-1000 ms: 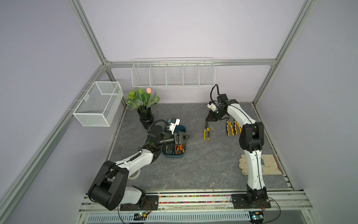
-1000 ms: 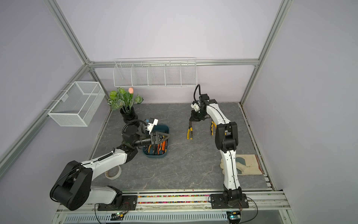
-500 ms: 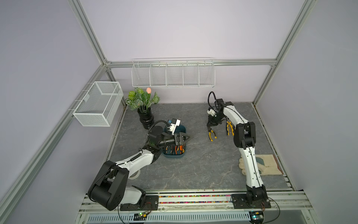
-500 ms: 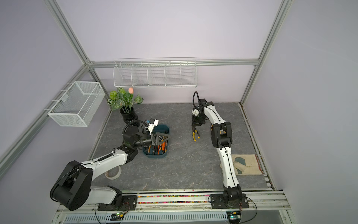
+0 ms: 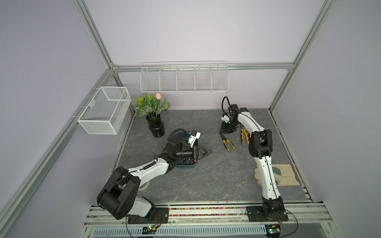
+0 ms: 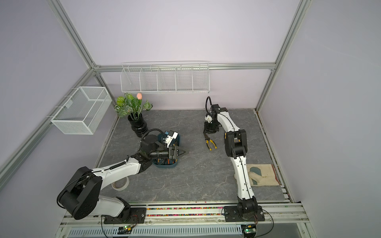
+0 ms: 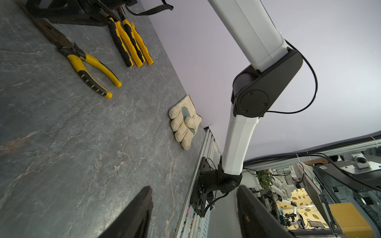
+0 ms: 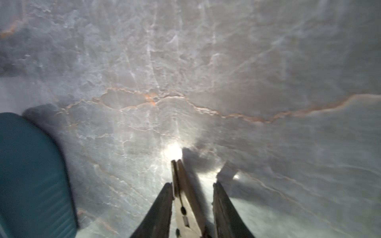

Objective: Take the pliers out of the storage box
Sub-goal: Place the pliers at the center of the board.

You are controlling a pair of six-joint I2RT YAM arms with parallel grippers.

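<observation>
Pliers (image 5: 227,143) with yellow-and-black handles lie on the grey table (image 5: 206,185), well to the right of the storage box (image 5: 186,165). Their long axis slants, dark nose toward the back wall and spread handles toward the front rail. The right gripper (image 5: 225,136) stands over the nose with its fingers apart. Only the right wrist view shows the nose against one finger (image 8: 162,206) and clear of its mate. The left gripper (image 5: 207,154) hangs spread and empty over the box's edge. The left wrist view shows two more pliers (image 7: 132,41) side by side, half hidden from above. Bare tabletop separates box and pliers.
</observation>
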